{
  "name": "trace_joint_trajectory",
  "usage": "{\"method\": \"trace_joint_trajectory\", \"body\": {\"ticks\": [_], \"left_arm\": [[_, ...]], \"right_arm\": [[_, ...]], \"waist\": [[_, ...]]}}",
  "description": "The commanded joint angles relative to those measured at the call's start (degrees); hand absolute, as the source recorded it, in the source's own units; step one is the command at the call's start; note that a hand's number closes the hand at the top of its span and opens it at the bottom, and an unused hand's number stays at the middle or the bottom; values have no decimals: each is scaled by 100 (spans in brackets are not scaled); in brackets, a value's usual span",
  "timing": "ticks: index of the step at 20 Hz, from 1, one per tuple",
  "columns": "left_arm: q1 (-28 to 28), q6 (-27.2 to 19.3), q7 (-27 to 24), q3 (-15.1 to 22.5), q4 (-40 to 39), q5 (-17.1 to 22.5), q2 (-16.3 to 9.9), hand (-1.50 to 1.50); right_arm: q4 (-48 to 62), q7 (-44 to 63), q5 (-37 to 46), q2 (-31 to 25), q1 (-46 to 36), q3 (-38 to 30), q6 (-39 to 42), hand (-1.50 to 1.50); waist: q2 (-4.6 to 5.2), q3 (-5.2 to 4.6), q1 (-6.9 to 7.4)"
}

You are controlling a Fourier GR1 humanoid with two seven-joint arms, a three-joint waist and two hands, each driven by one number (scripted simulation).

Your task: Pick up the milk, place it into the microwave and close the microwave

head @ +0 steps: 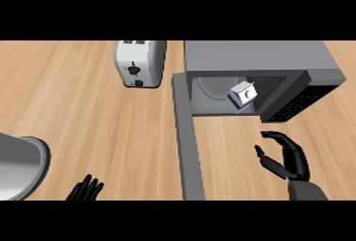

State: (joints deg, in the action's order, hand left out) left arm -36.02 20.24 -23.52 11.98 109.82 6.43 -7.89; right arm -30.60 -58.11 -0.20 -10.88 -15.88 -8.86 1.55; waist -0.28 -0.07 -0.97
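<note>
While its door [188, 141] hangs open, boxy grey microwave [257, 56] holds small milk carton [243, 94].

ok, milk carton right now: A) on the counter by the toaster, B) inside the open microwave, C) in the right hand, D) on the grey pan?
B: the milk carton sits inside the microwave, whose door hangs open; the right hand is open and holds nothing.
</note>
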Motion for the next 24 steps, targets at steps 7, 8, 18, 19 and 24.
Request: {"method": "trace_joint_trajectory", "body": {"ticks": [7,8,18,19,24], "left_arm": [[1395,-481,510,1044,-877,-1426,539,150],[1603,-459,489,739,-977,-1227,508,150],[2830,-1184,497,766,-2212,-1710,753,150],[3350,-1062,1003,883,-2367,-1776,785,150],[3994,-635,1757,1473,-3337,-1880,786,150]], "right_arm": [[-1010,233,-655,-558,1065,-324,814,-150],[-1490,406,-821,-703,1407,-360,1032,-150],[-863,-73,-1066,-1341,1498,-757,1698,-150],[-1248,304,-1126,-1306,1474,-681,1584,-150],[-1153,229,-1240,-1537,1621,-663,1970,-150]], "waist": [[24,6,35],[16,1,16],[32,10,86],[35,8,31],[57,12,-76]]}}
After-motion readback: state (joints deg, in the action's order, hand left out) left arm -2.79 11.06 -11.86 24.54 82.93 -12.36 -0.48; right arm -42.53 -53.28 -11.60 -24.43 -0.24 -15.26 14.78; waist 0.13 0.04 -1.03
